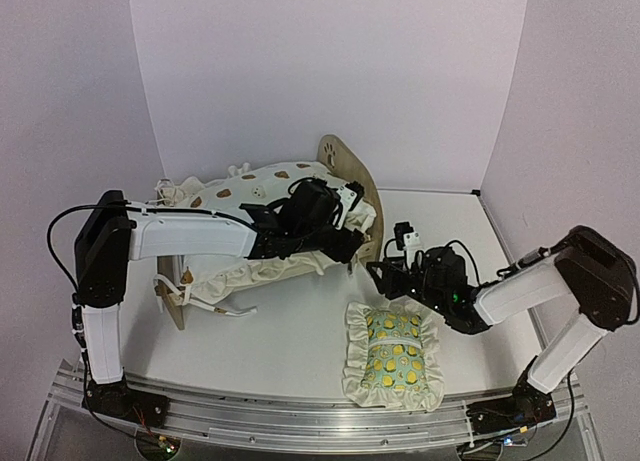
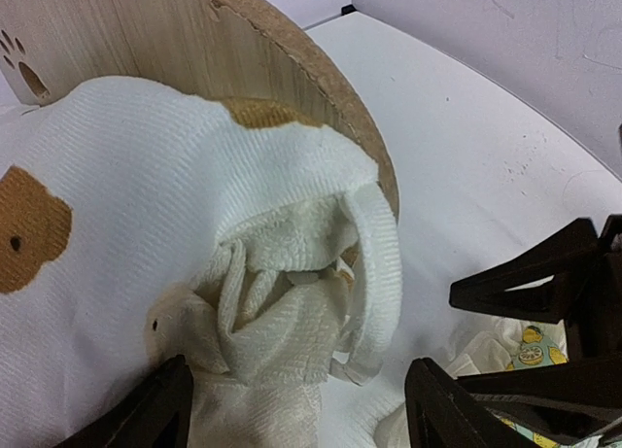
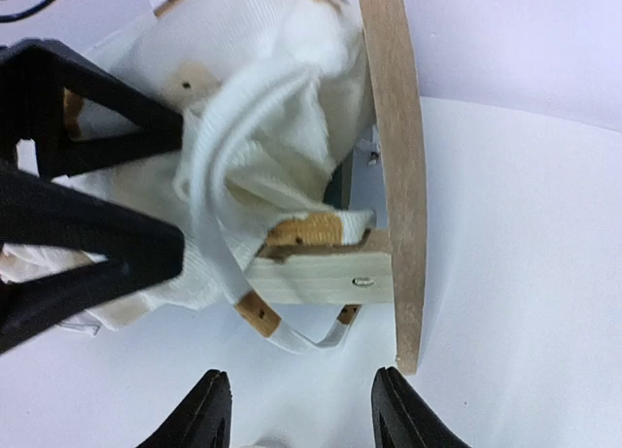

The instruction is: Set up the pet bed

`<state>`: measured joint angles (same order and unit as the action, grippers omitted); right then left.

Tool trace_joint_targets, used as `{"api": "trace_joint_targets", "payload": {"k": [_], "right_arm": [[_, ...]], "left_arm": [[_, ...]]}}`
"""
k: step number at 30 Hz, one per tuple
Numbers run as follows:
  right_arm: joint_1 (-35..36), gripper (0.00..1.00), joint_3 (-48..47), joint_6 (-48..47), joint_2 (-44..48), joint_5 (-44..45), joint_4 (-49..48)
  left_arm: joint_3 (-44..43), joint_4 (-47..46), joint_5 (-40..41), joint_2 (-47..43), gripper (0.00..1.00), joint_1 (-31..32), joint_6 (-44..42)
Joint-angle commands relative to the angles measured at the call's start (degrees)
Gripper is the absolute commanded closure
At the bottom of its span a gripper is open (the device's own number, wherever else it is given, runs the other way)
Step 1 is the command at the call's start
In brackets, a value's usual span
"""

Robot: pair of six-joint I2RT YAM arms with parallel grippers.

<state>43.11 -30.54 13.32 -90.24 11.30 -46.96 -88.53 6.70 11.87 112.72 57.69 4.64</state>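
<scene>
Left gripper [image 2: 296,409], jaws apart, straddles the cushion [image 2: 146,195] corner bunched against the pet bed [image 2: 146,30]; I mean to tuck it flat. Right gripper [image 3: 301,414] hovers near, also apart.

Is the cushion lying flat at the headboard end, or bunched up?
Bunched up. The cushion corner sits crumpled against the pet bed headboard, and a tie hangs loose.

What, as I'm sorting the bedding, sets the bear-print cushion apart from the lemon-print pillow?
The bear-print cushion is cream with brown bears; the lemon-print pillow is green with yellow lemons. The cushion is larger and has ties; the pillow has a ruffled edge. The cushion lies bunched on the pet bed; the pillow lies flat on the table. Both are fabric.
</scene>
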Motion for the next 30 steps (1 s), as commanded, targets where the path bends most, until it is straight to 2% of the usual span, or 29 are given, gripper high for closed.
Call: {"api": "trace_joint_targets", "payload": {"k": [1,6,10,17,24,30], "right_arm": [[-0.04,0.49,-3.76,-4.36,5.26,1.22,13.13],[-0.04,0.49,-9.53,-8.27,4.74,2.41,18.5],[-0.04,0.5,-13.1,-10.85,1.9,5.69,19.05],[-0.36,0.56,-20.86,-17.43,-2.17,10.89,22.42],[-1.53,0.62,-22.64,-18.95,-2.49,10.43,23.07],[-3.2,0.61,-20.85,-19.03,0.22,9.7,24.11]], "left_arm": [[-3.15,1.89,-1.64,-4.53,0.19,-0.26,0.91],[-3.44,3.44,-2.25,-6.62,0.17,-0.31,1.25],[-3.0,4.27,-2.49,-7.84,0.17,-0.29,1.87],[1.55,5.68,-4.96,-12.04,0.2,-0.16,4.11],[8.64,6.76,-5.03,-16.22,0.22,1.06,6.14],[12.67,7.19,-4.14,-17.7,0.23,2.2,7.49]]}}
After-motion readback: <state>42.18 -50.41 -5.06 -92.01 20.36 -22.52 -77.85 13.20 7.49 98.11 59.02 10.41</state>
